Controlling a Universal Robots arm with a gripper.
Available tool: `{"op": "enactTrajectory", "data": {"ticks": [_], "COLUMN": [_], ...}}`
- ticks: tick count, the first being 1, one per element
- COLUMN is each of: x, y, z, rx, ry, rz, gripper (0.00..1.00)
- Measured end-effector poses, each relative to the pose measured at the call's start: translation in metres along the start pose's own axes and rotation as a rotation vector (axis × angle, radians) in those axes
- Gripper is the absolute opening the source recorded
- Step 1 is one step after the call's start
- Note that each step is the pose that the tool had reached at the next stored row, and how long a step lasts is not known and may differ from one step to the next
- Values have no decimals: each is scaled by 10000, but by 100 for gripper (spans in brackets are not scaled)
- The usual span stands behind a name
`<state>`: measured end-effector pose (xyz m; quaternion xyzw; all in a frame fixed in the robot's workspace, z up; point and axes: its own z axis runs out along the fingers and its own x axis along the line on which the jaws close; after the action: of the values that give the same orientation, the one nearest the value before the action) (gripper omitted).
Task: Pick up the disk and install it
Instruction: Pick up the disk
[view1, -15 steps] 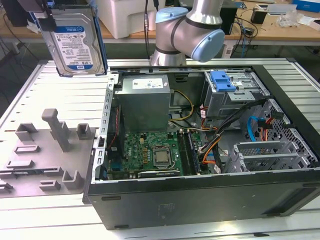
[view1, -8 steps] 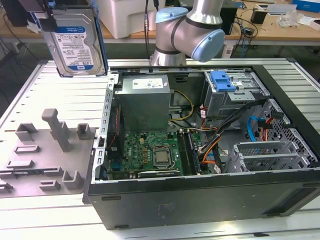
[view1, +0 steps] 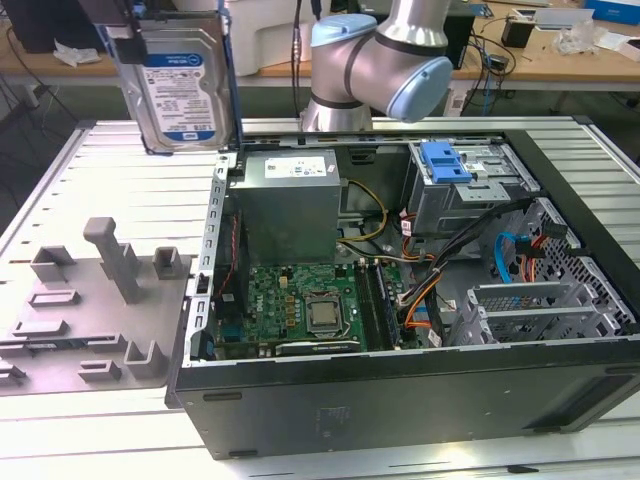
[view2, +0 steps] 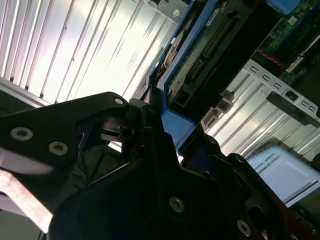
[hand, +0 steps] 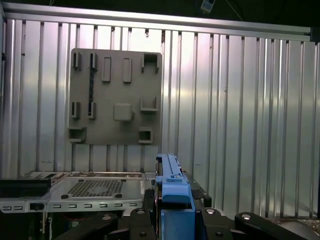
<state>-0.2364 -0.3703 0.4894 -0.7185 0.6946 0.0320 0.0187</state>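
Note:
The disk (view1: 176, 88), a silver-grey drive with a white-and-blue label in a blue caddy, hangs upright above the ribbed table, just outside the open computer case's far left corner in the exterior view. My gripper (view1: 150, 22) grips it from above and is shut on it. In the first wrist view the black fingers (hand: 145, 212) flank the caddy's blue edge (hand: 172, 192). The second wrist view shows the disk's green circuit-board underside (view2: 207, 47) running away from the gripper (view2: 167, 127).
The open computer case (view1: 400, 400) lies on the table. It holds a grey power supply box (view1: 290, 200), a motherboard (view1: 300, 310), cables and a drive bay with a bare blue bracket (view1: 445, 160). A grey fixture plate (view1: 90, 300) lies left of the case. The arm (view1: 380, 60) stands behind.

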Motion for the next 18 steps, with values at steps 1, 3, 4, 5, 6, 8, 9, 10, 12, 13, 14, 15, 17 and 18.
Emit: {"op": "enactTrajectory", "data": {"ticks": [1, 3, 4, 5, 6, 8, 9, 10, 12, 13, 14, 15, 17, 18], "x": [5, 12, 17, 19, 28, 40, 45, 49, 57, 60, 62, 64, 68, 70], "y": [-66, -155, -202, -236, -326, -457, -512, -559, -667, -697, -729, -760, -815, -845], "z": [-1, -3, -5, -5, -8, -10, -12, -13, -16, -17, -17, -18, -19, -19], "rx": [-1, -4, -5, -7, -9, -11, -12, -12, -12, -13, -13, -12, -12, -12], "ry": [-1, -1, 0, -1, 0, -1, -1, -2, 0, -1, -1, -1, -1, -1], "rz": [1, 1, 0, 1, 2, 3, 1, 1, 2, 0, 2, 3, 1, 1], "gripper": [37, 37, 37, 37, 37, 37, 37, 37, 37, 37, 37, 37, 37, 37]}}
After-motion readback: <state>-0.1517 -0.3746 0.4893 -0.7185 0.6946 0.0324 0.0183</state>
